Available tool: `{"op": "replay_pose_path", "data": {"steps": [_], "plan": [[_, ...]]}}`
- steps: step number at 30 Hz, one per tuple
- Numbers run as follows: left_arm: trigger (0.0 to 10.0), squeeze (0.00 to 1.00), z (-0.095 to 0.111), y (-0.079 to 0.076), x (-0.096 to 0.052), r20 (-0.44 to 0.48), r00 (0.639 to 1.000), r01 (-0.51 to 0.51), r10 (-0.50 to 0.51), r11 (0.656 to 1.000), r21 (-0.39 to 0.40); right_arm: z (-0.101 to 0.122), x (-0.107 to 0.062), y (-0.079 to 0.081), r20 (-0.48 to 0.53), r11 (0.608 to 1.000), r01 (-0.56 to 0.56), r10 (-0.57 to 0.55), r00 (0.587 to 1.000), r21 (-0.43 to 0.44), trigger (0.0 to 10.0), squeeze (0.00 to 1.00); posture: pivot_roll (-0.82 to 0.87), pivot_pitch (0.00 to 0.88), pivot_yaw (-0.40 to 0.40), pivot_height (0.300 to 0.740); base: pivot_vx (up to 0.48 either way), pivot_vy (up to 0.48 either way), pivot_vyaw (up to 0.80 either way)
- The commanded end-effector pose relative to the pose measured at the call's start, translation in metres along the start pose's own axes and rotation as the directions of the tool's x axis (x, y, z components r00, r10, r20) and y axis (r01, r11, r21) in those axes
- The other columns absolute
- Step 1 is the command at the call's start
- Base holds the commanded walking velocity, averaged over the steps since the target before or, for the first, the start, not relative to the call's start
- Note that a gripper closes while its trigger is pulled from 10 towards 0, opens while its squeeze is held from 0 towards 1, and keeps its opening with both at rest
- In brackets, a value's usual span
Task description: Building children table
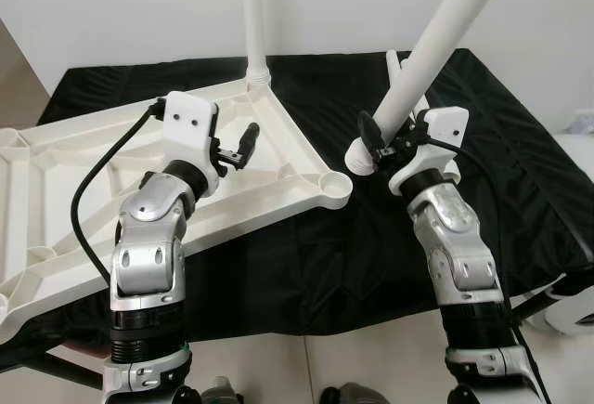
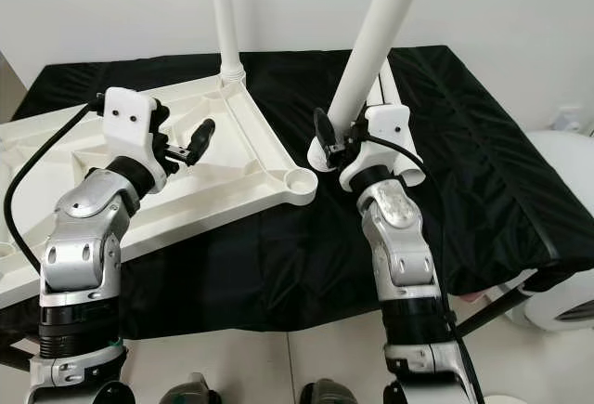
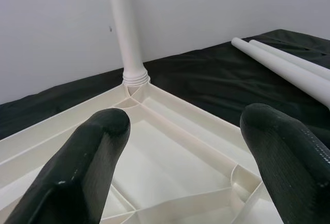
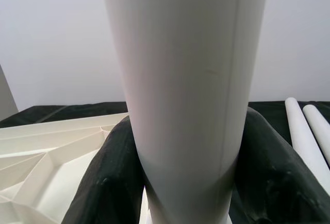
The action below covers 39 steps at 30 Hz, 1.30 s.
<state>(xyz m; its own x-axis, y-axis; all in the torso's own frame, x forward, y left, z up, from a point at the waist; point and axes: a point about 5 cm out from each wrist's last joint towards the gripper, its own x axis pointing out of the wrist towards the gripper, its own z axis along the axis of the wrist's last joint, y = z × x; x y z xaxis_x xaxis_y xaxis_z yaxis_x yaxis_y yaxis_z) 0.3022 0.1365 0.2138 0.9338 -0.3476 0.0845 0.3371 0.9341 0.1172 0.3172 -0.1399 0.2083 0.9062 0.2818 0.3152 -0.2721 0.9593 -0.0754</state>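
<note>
Two arms work over a black-draped table [image 1: 520, 181], which carries everything else. Largest on it is the upturned white tabletop [image 1: 269, 176], its ribbed underside facing up, overhanging the table's near edge on the robot's left. One white leg [image 1: 254, 14] stands upright, screwed into the tabletop's far corner socket. A second leg [image 1: 436, 46] is tilted, its lower end just beside the tabletop's empty near-right corner socket [image 1: 332, 183] but not in it. The right gripper [image 1: 376, 139] has its fingers clamped around this leg's lower end. Two more spare legs [image 3: 289, 67] lie on the cloth beyond the tabletop's right edge. The left gripper [image 1: 243, 144] hovers above the tabletop's ribs, fingers [image 3: 87, 167] spread apart, holding nothing.
</note>
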Motion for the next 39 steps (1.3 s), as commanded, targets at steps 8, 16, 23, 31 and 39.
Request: {"op": "replay_pose_path", "data": {"steps": [8, 16, 23, 31, 39], "plan": [[10.0, 0.00, -0.003, 0.010, 0.001, -0.001, 0.975, -0.223, 0.223, 0.975, 0.020, 0.004, 0.006, -0.010, 0.025, 0.998, 0.029, -0.027, 0.999, -0.055, 10.0, 0.00, 0.00, 0.000, 0.027, 0.740, 0.000, 0.000, 0.00], [10.0, 0.00, -0.015, 0.005, 0.005, -0.014, 0.989, -0.151, 0.150, 0.987, -0.050, -0.003, 0.010, -0.008, 0.001, 0.999, 0.036, -0.036, 0.999, -0.036, 10.0, 0.00, 0.04, 0.000, -0.048, 0.740, 0.000, 0.000, 0.00], [10.0, 0.00, -0.018, 0.000, 0.010, -0.023, 0.999, -0.031, 0.031, 0.999, -0.013, -0.004, 0.016, -0.007, -0.002, 0.998, 0.044, -0.044, 0.999, -0.040, 10.0, 0.00, 0.05, 0.000, -0.055, 0.740, 0.000, 0.000, 0.00], [10.0, 0.00, -0.020, -0.018, 0.011, -0.040, 0.987, 0.156, -0.155, 0.988, 0.013, -0.006, 0.017, -0.005, -0.002, 0.998, 0.041, -0.042, 0.999, -0.045, 10.0, 0.00, 0.06, 0.000, -0.042, 0.740, 0.000, 0.000, 0.00], [10.0, 0.00, -0.037, -0.059, 0.006, -0.132, 0.880, 0.473, -0.457, 0.870, 0.138, -0.009, 0.017, -0.006, -0.006, 0.998, 0.044, -0.044, 0.999, -0.052, 10.0, 0.00, 0.06, 0.000, -0.034, 0.740, 0.000, 0.000, 0.00]]}}
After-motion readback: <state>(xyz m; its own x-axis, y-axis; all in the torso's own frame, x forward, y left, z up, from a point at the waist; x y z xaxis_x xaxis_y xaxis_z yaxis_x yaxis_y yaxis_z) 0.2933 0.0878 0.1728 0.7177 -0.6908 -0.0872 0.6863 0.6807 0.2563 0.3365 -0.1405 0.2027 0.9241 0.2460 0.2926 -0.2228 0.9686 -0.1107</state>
